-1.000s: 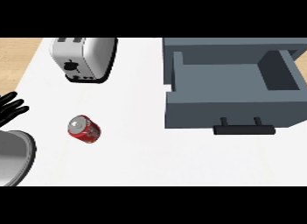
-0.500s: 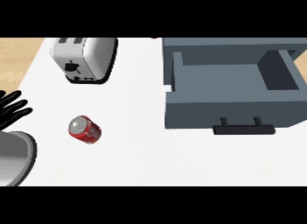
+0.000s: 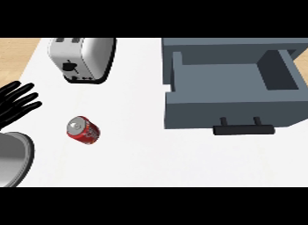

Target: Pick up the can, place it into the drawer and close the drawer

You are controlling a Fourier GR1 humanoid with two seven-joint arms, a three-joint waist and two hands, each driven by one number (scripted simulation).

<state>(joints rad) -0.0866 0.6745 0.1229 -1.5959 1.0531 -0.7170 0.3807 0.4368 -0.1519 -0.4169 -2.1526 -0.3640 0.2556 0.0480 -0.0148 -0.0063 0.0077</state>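
Fingers [image 3: 20, 99] of the black left hand [image 3: 6, 110] come first, at the far left of the white counter [image 3: 137, 162]. They are spread out and straight, so the hand is open and holds nothing. Its grey forearm [image 3: 4, 160] shows below it, a big round grey shape at the left edge. The hand is to the left of the small red can with a silver top [image 3: 84, 130] and does not touch it; some bare counter lies between them.

The red can stands upright on the counter, with its silver end turned up. Above the can, further back, stands a white toaster with two slots and a black dial [image 3: 81, 58]. It is near the back edge of the counter and well apart from the can.

To the right of the can, well apart from it, is the grey box drawer [image 3: 237, 90]. The drawer is pulled open, and its black bar handle [image 3: 243, 128] sticks out at the front, on the side nearest the can's row. The can is outside the drawer.

The right hand does not show.
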